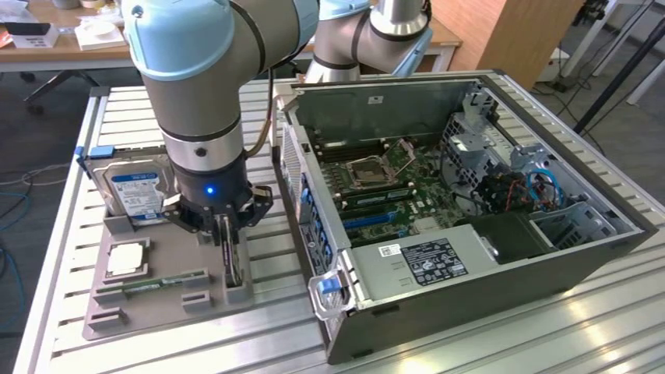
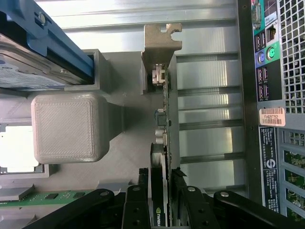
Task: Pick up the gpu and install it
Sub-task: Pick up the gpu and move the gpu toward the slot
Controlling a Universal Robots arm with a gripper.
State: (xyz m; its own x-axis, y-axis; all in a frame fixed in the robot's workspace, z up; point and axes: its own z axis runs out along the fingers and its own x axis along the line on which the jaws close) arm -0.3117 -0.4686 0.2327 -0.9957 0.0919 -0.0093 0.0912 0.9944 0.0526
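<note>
Exterior view, stock of the moment.

- gpu [image 1: 235,269]: stands on edge in a slot of the holder [image 1: 156,304]. Not lifted and not in the case [image 1: 468,304]. In the wrist view the gpu [image 2: 165,119] runs edge-on away from the camera, with its bracket [image 2: 159,45] at the far end.
- gripper [image 1: 230,238]: lowered over the gpu and straddling the card's near end, as the wrist view [image 2: 161,175] also shows. Whether it has clamped the card or stands just clear of it, I cannot tell.
- Progress, by judgement: early. The approach is made and a grasp is unconfirmed. Lifting, carrying and seating are all undone.
- holder: lies on the worktop [image 1: 540,343], toward the edge at the exterior view's left. It also carries a hard drive [image 1: 135,191], upright at its far end, a flat processor [image 1: 124,259] and a memory stick [image 1: 167,282].
- case: lies on its side, open, just beside the holder on the exterior view's right, with the motherboard [image 1: 385,175] exposed.
- In the way: the case's near wall [image 1: 301,210] rises between gpu and motherboard. A power supply [image 1: 431,261] fills the near part of the interior. A block [image 2: 69,126] of the holder stands close beside the card.
</note>
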